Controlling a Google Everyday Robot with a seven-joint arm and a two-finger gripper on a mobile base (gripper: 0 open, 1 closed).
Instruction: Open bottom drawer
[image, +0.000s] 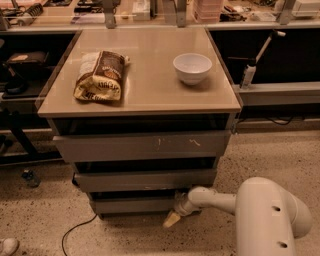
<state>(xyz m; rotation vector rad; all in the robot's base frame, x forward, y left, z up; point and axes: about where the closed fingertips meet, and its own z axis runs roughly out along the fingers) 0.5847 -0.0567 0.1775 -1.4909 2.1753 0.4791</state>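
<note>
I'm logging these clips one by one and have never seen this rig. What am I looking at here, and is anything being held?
A single camera looks down at a grey cabinet with three drawers. The white tube at the lower right is the robot's one arm. Its gripper sits low near the floor, by the right end of the bottom drawer. On top of the cabinet lie a brown snack bag and a white bowl. The gripper does not grip the drawer's edge yet.
</note>
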